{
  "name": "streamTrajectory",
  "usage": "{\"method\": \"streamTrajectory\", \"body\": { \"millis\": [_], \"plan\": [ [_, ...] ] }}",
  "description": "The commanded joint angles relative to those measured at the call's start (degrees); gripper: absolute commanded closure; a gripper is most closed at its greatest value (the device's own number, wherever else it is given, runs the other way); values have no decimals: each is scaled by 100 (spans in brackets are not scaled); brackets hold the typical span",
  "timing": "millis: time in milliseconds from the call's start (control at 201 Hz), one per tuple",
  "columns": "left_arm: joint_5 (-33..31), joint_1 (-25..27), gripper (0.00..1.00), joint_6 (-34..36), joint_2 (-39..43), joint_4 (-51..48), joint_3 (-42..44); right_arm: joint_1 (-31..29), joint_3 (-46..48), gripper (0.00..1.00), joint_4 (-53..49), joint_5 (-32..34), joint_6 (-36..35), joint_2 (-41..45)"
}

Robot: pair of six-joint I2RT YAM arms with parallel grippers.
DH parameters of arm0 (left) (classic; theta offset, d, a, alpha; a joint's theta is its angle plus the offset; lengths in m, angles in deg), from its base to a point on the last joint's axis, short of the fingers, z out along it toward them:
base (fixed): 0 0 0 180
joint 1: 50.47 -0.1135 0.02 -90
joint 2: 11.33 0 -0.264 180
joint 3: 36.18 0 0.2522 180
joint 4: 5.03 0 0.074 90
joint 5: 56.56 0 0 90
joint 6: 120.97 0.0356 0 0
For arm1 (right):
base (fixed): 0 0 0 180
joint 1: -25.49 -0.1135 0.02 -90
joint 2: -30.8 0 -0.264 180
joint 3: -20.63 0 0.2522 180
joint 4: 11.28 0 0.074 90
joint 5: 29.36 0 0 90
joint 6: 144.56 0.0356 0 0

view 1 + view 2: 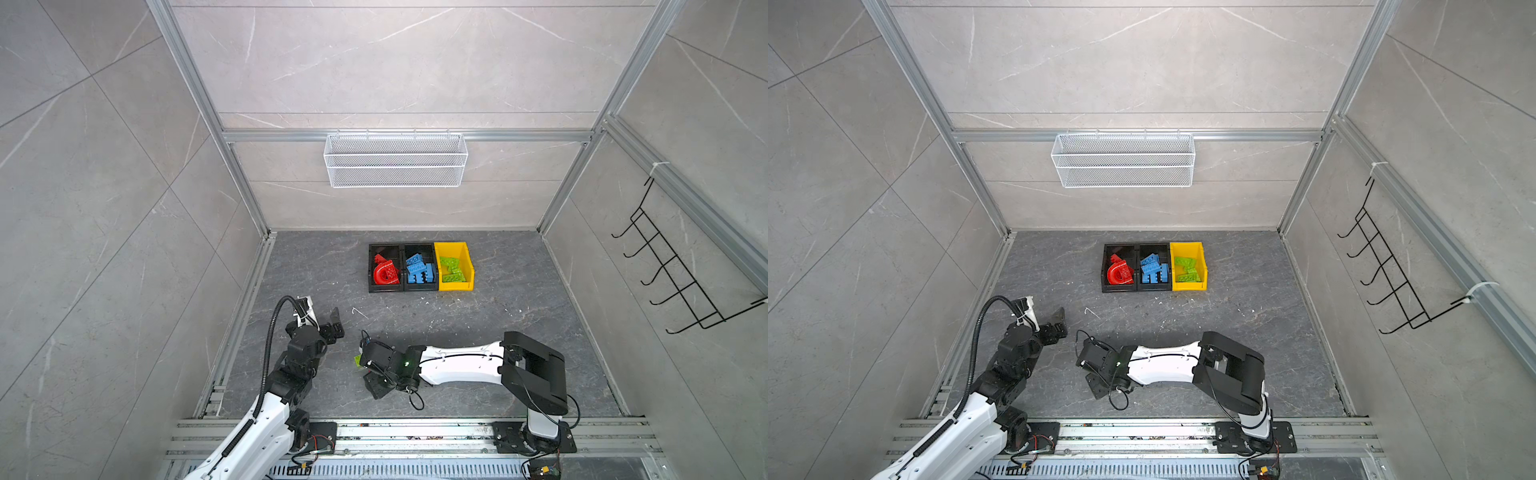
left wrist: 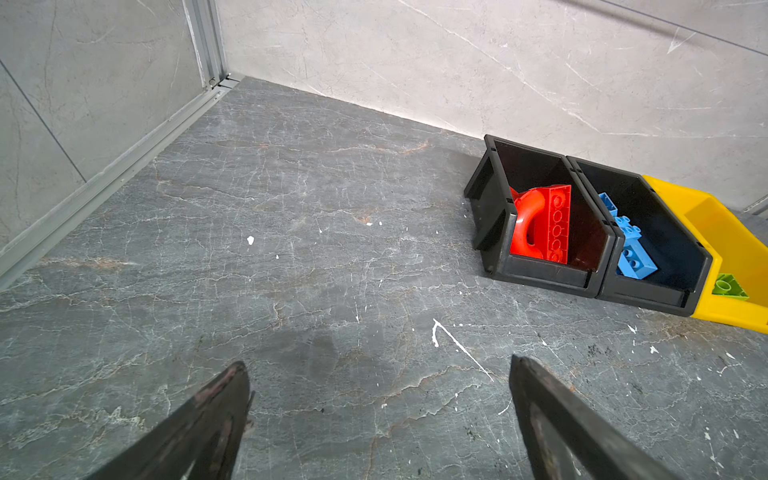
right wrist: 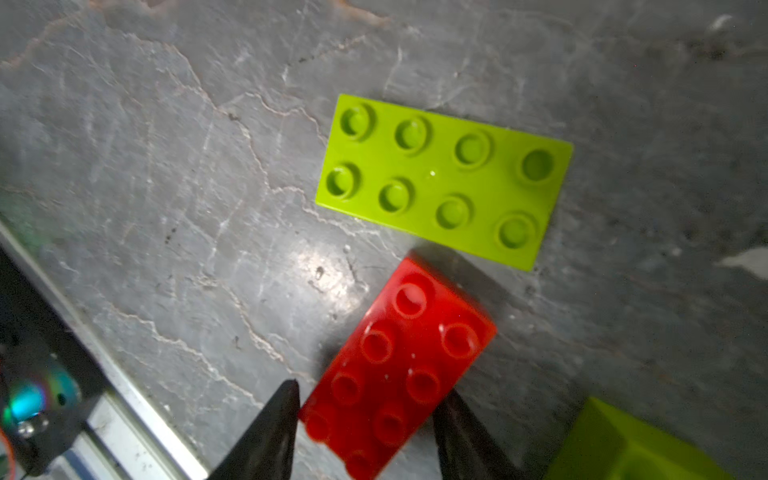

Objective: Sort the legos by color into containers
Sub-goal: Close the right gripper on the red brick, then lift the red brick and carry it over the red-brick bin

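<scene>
My right gripper point(image 3: 372, 388) is shut on a red lego point(image 3: 399, 365) close above the floor, one finger on each long side. Beside it lie a flat lime green lego point(image 3: 444, 178) and another green lego point(image 3: 623, 444) at the picture's edge. In both top views the right wrist point(image 1: 376, 357) hides them, save a green sliver point(image 1: 357, 360). The containers stand in a row at the back: a black bin point(image 1: 370, 266) with red legos point(image 1: 386, 274), a black bin point(image 1: 419, 248) with blue legos point(image 1: 419, 270), and a yellow bin point(image 1: 468, 266) with green legos point(image 1: 453, 270). My left gripper point(image 2: 378, 360) hangs open and empty over bare floor, left of the bins.
A white wire mesh basket point(image 1: 395, 160) hangs on the back wall. A black hook rack point(image 1: 673, 270) is fixed to the right wall. Aluminium rails point(image 1: 245, 316) border the dark stone floor on the left and along the front, where both arm bases stand.
</scene>
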Motion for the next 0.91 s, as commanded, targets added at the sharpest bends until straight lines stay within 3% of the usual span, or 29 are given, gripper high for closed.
{"method": "streamTrajectory", "body": {
  "millis": [0,393,652,796,901],
  "plan": [
    [-199,-33,1,34,17,95,8,-19,-38,49,-296,385,-175,-127],
    [-258,-33,1,50,-20,83,-21,154,82,67,-44,210,-244,50],
    [-246,-33,1,44,-74,98,-40,502,258,72,108,-26,-348,627],
    [-77,-33,1,10,6,160,13,937,255,73,41,-178,-670,955],
    [-128,-37,1,-11,-98,238,50,1522,46,74,46,-653,-869,1100]
  ]
}}
